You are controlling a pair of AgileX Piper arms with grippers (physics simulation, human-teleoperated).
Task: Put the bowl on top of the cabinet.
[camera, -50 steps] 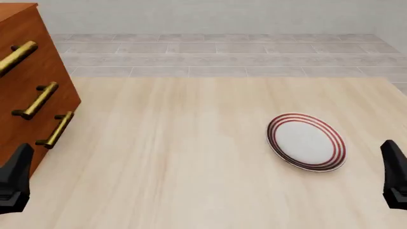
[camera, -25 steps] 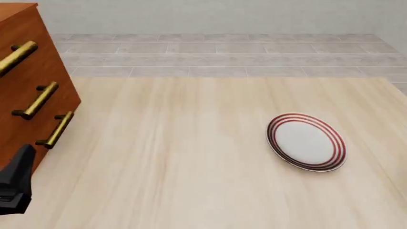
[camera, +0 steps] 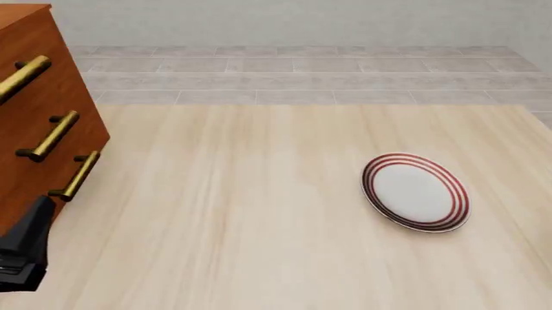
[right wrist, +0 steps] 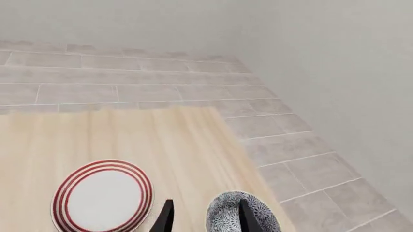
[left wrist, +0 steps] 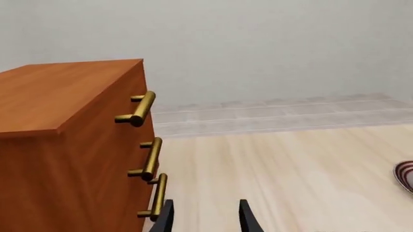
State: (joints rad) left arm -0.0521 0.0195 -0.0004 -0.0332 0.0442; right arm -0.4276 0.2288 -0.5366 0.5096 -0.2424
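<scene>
The left gripper (camera: 24,248) sits at the near left edge of the front view, close beside the lower front corner of the cabinet (camera: 39,123). In its own wrist view its two dark fingertips (left wrist: 164,220) stand apart with only bare table (left wrist: 290,179) between them, so it is open and holds nothing.

The right gripper (right wrist: 205,217) does not appear in the front view at all; only the right wrist view shows it. There its fingertips are parted, and the bowl (right wrist: 242,212) lies beyond and partly behind one of them. Whether the fingers touch the bowl cannot be told.

The bowl is likewise missing from the front view. The right wrist view places it on the table, near the table's right edge, just beside the plate (right wrist: 103,195) but apart from it. Its inside shows a dense black-and-white floral pattern; the rim is cut off by the frame edge.

The plate, white with red rings, lies flat on the right half of the table in the front view, well apart from the cabinet.

The cabinet is reddish-brown wood, standing on the table's left side. Three brass bar handles (left wrist: 150,159) run down its front, and the left wrist view shows its flat top. Beyond the table lie a grey tiled floor (camera: 293,71) and a pale wall.
</scene>
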